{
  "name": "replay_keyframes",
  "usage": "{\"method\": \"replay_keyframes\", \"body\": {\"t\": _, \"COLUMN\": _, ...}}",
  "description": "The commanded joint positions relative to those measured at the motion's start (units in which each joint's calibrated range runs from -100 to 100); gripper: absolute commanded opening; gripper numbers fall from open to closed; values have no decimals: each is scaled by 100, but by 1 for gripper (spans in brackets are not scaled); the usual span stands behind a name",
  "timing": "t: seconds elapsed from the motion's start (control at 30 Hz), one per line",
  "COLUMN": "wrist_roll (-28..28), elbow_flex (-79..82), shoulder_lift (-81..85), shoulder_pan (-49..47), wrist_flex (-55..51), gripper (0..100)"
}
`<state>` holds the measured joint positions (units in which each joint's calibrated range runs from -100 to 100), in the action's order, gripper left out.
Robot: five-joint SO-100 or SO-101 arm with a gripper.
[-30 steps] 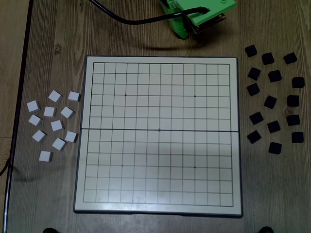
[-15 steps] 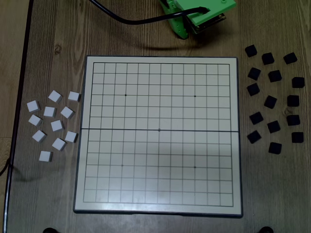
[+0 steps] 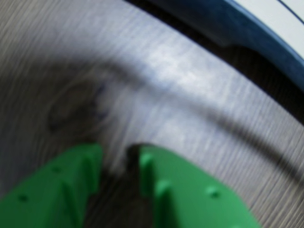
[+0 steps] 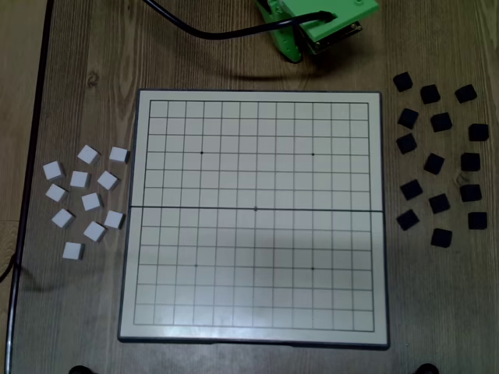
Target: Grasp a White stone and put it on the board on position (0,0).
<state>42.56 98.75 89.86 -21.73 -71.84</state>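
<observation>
Wood-grain table (image 4: 86, 47), gridded cream board (image 4: 253, 218), square white stones (image 4: 91, 202)

Wrist view: heavily blurred throughout; wood grain of the table (image 3: 180, 85) smeared into curved streaks, my green fingers (image 3: 190, 190) soft-edged at 6 o'clock. Pale sheen on the wood near centre; dark shadow band arcing from 9 to 4 o'clock. Board (image 3: 266, 33) edge at 1 o'clock out of focus.

Fixed view: sharper, mildly grainy, evenly lit, slightly dim. Board (image 4: 144, 312) carries a faint pale glare patch below centre. Cable (image 4: 203, 33) at 12 o'clock throws a soft shadow towards 6 o'clock. Slight darkening along the frame edge at 9 o'clock.
</observation>
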Motion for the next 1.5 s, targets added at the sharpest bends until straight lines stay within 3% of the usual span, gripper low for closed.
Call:
{"method": "replay_keyframes", "body": {"t": 0.0, "wrist_roll": 49, "elbow_flex": 116, "shoulder_lift": -63, "shoulder_pan": -35, "wrist_flex": -361, "gripper": 8}}
{"method": "replay_keyframes", "body": {"t": 0.67, "wrist_roll": 59, "elbow_flex": 116, "shoulder_lift": -63, "shoulder_pan": -81, "wrist_flex": -361, "gripper": 7}}
{"method": "replay_keyframes", "body": {"t": 0.77, "wrist_roll": 713, "elbow_flex": 116, "shoulder_lift": -343, "shoulder_pan": 1, "wrist_flex": -377, "gripper": 7}}
{"method": "replay_keyframes", "body": {"t": 0.9, "wrist_roll": 674, "elbow_flex": 116, "shoulder_lift": -970, "shoulder_pan": 156, "wrist_flex": 11, "gripper": 6}}
{"method": "replay_keyframes", "body": {"t": 1.0, "wrist_roll": 1177, "elbow_flex": -87, "shoulder_lift": -1631, "shoulder_pan": 365, "wrist_flex": 507, "gripper": 6}}
{"method": "replay_keyframes", "body": {"t": 1.07, "wrist_roll": 1441, "elbow_flex": -426, "shoulder_lift": -2327, "shoulder_pan": 739, "wrist_flex": 987, "gripper": 6}}
{"method": "replay_keyframes", "body": {"t": 1.17, "wrist_roll": 1343, "elbow_flex": -1498, "shoulder_lift": -3412, "shoulder_pan": 1312, "wrist_flex": 1119, "gripper": 6}}
{"method": "replay_keyframes", "body": {"t": 1.47, "wrist_roll": 611, "elbow_flex": -5517, "shoulder_lift": -5667, "shoulder_pan": 2832, "wrist_flex": -286, "gripper": 6}}
